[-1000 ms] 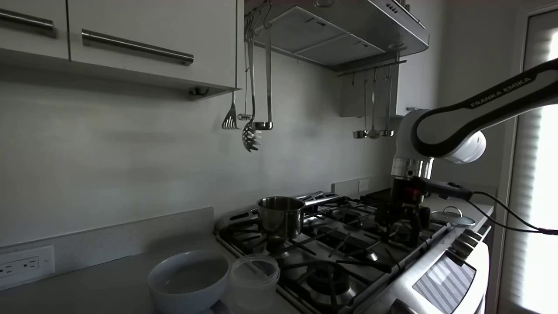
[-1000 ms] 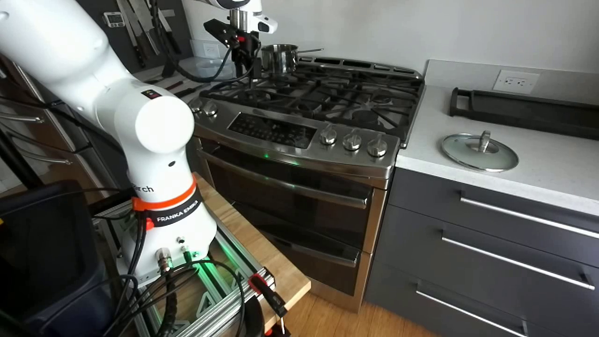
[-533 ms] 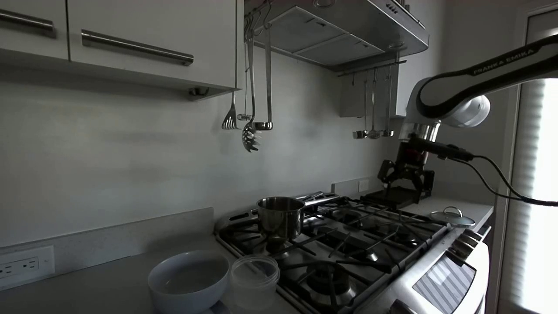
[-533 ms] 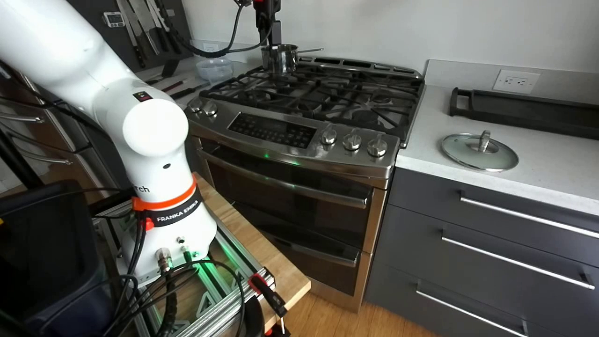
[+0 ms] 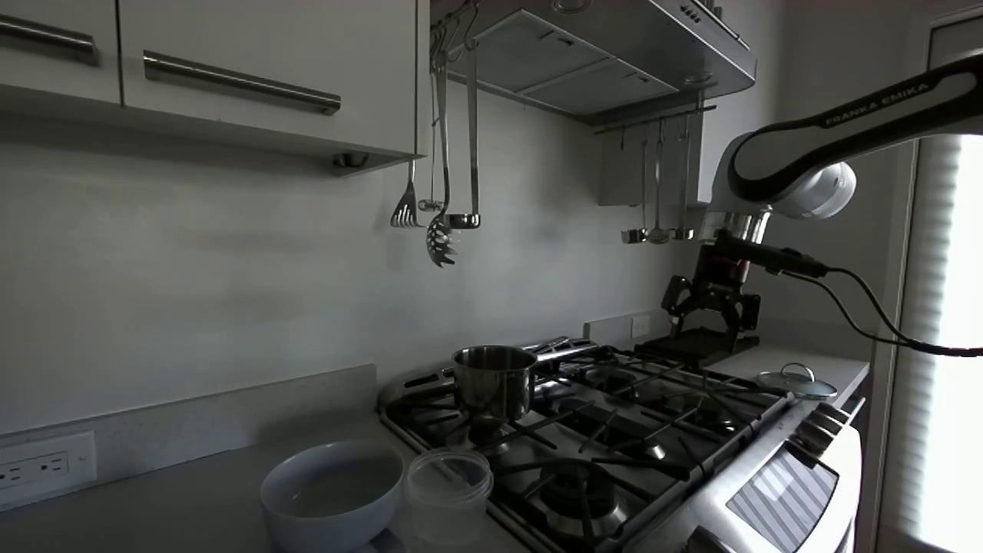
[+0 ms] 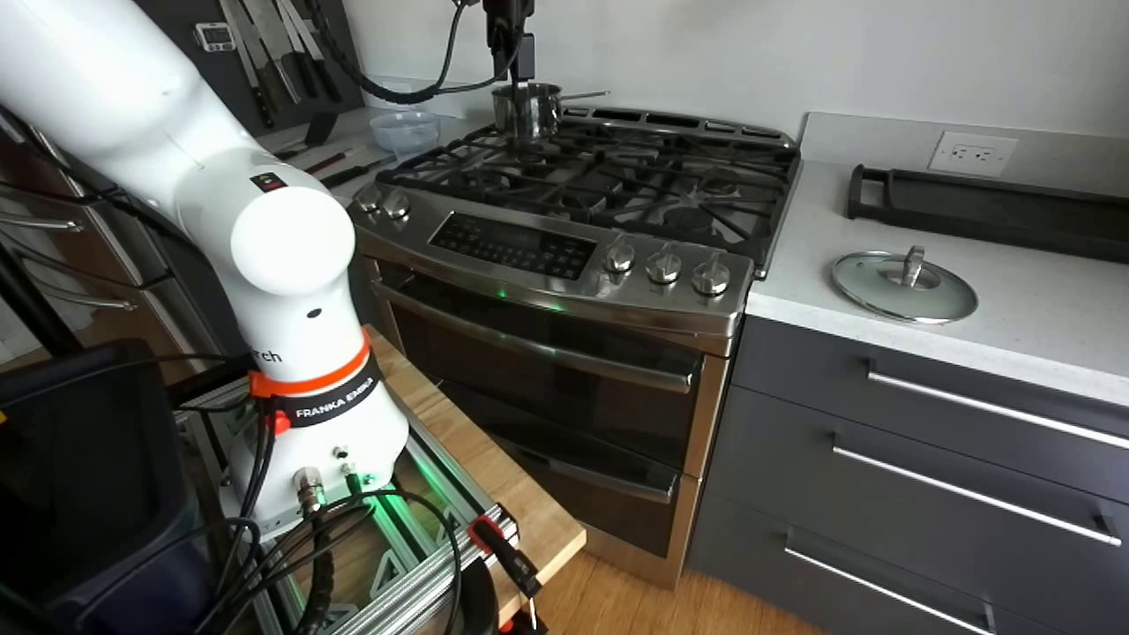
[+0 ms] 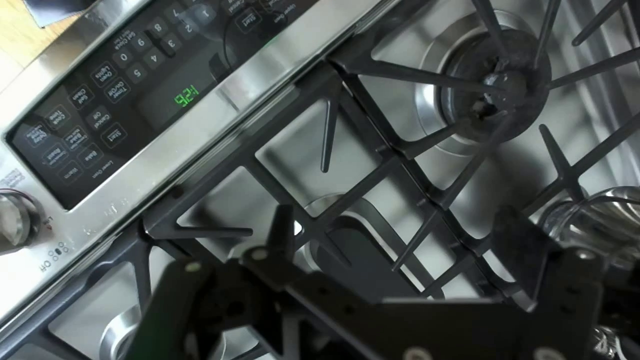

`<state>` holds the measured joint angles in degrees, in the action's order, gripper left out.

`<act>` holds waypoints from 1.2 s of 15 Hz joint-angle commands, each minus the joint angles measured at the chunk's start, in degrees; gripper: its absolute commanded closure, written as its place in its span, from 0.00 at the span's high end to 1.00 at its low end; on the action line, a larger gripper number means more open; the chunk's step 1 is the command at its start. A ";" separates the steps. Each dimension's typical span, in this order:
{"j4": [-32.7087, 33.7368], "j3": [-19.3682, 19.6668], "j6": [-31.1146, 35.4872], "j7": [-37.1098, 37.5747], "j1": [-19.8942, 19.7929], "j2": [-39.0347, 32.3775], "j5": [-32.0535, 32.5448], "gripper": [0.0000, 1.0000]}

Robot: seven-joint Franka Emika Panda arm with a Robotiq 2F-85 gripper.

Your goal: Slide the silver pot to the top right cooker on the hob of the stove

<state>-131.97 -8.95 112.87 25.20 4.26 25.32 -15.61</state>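
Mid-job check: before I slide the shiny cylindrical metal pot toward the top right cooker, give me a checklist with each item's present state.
1. Shiny cylindrical metal pot upright on the black-grated gas hob: ok.
2. Black two-fingered gripper open: ok.
3. Gripper at the pot: not ok; it hangs raised and apart from it in an exterior view.
4. Top right cooker, a round dark gas burner, in view as target: ok.
5. Round glass lid off the pot, on the pale counter: ok.
6. Round silver knobs turned off: cannot tell; no flame shows, but their settings are too small to read in an exterior view.
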 commanded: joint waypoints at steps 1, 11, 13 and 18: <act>0.15 -0.17 -0.20 -0.05 -0.23 -0.01 -0.05 1.00; 17.80 -3.52 -3.40 14.80 -3.24 -15.09 11.61 1.00; 22.84 -3.83 -5.00 18.72 -2.47 -19.93 15.48 1.00; 33.41 -3.03 -5.52 23.41 1.49 -30.96 21.26 1.00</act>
<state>-105.82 -12.60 109.28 46.26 3.35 1.20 2.71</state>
